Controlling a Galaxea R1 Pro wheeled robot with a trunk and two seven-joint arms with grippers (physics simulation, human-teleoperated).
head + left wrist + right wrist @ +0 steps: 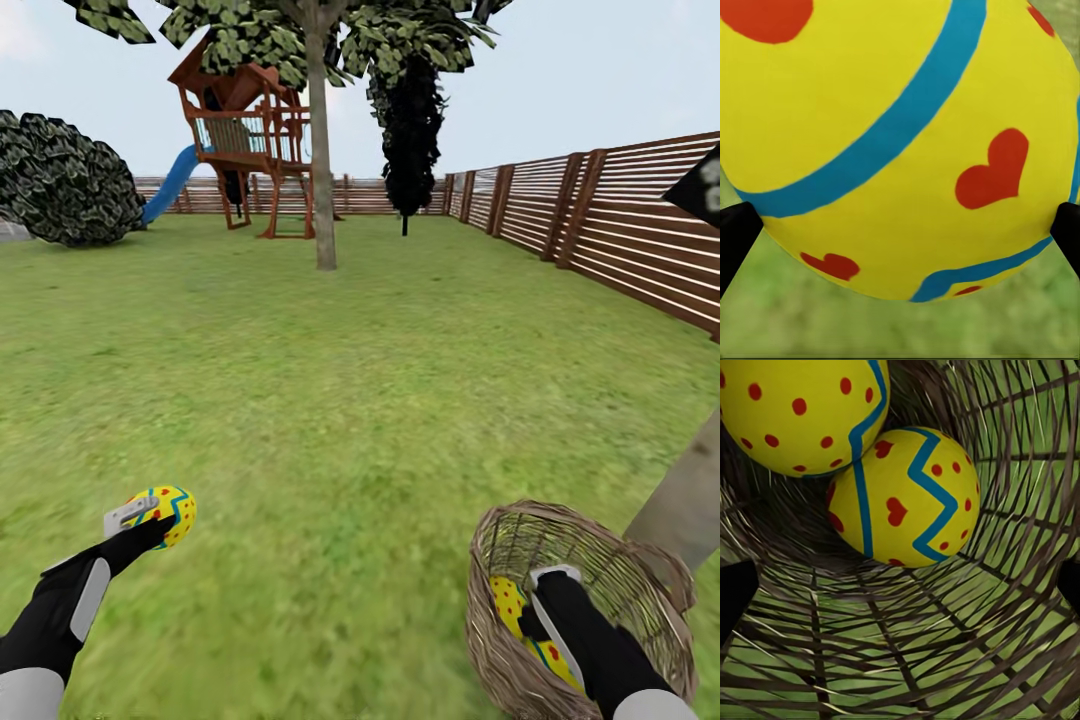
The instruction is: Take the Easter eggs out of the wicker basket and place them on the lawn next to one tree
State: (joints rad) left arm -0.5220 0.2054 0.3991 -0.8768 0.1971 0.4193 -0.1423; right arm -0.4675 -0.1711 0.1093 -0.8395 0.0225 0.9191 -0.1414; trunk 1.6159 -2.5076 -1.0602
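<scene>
Left gripper [150, 520] clamps one egg [165, 512]; right gripper [545, 590], seemingly open inside the wicker basket [640, 590], should center on the 12 o'clock egg [904, 499] before closing.

A brown slatted fence [610, 225] is seen along the right and far side, with a wooden playset [250, 140] and dark bush [65, 180] far left under pale sky.

Egg [165, 512] at left end effector [140, 522]: yellow, blue zigzag band, red hearts. Two eggs [904, 495] [799, 412] in basket [620, 570]: yellow, blue zigzag lines, red dots and hearts. Basket: brown open weave, green showing through. Lawn [350, 380]: mottled green. Fence [620, 225]: dark brown horizontal slats. Trunk [321, 150]: pale grey-tan; crown dark, speckled whitish-green. Slide [170, 185]: blue.
</scene>
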